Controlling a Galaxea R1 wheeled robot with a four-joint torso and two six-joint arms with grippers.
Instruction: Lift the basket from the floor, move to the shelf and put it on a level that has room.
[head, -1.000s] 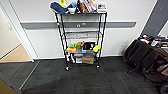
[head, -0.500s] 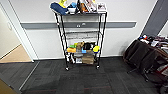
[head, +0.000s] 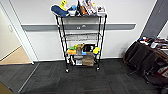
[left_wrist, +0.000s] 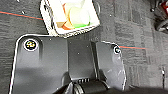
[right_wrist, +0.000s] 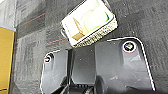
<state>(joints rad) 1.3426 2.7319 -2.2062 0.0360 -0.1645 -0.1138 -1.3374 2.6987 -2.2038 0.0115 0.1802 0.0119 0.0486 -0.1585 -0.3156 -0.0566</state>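
A: Start at your tools. Left wrist view: dark plate, then the basket (left_wrist: 71, 17) just past its edge. Can't tell whether the left tool is open or closed, or whether it has the rim

B: Right side?

A: Same. Right wrist view has the basket (right_wrist: 90, 23) just beyond the plate, speckled weave side toward you, white lining folded over the rim. Fingers not made out, so the right tool's state is unknown too. Don't assume either one is gripping

B: Where's the basket, then?

A: Seen against the floor (left_wrist: 140, 27), dark carpet with thin red lines. Resting or lifted, I can't say. Light rounded items inside, one with a green edge

B: And further out?

A: Head view: the shelf (head: 81, 37) stands against the wall ahead, well apart from you. Top tier crowded. The level (head: 81, 37) second from the top looks bare. Lower tiers packed with boxes and coloured things

B: Risks?

A: My judgement: if the hold is uneven, the basket tilts and the loose items spill. The shelf is on casters; nudge a pole and it rolls. Come in too high and you sweep the top tier's clutter off. Chair and bags (head: 147, 60) crowd your right as you drive
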